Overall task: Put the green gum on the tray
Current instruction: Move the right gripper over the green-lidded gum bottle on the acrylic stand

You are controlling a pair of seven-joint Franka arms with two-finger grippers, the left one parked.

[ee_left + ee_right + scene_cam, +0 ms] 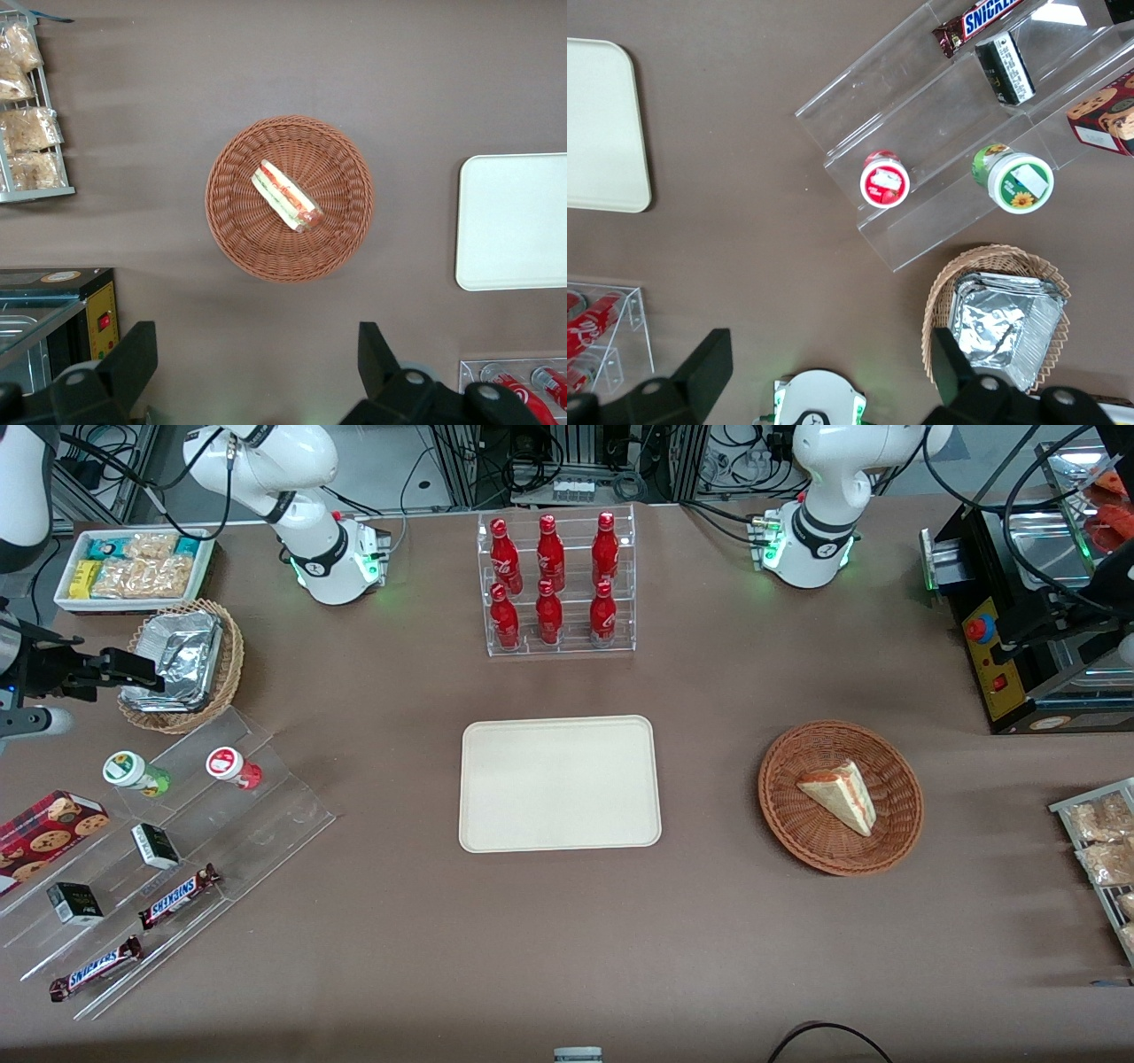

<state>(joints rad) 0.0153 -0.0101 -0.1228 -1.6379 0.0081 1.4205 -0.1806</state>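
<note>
The green gum [133,772] [1014,180], a light green canister with a white lid, stands on the top step of a clear acrylic stand [221,815], beside a red canister [232,766] [884,179]. The beige tray [560,783] [602,124] lies flat in the middle of the table with nothing on it. My gripper [142,673] [830,367] hangs high above the table at the working arm's end, over the edge of a foil-filled wicker basket [182,664]. It is farther from the front camera than the gum. Its fingers are spread wide and hold nothing.
The stand's lower steps carry Snickers bars [177,896] and small dark boxes [156,845]. A cookie box [49,828] lies beside it. A rack of red bottles [554,584] stands farther back than the tray. A wicker basket with a sandwich [839,797] sits toward the parked arm's end.
</note>
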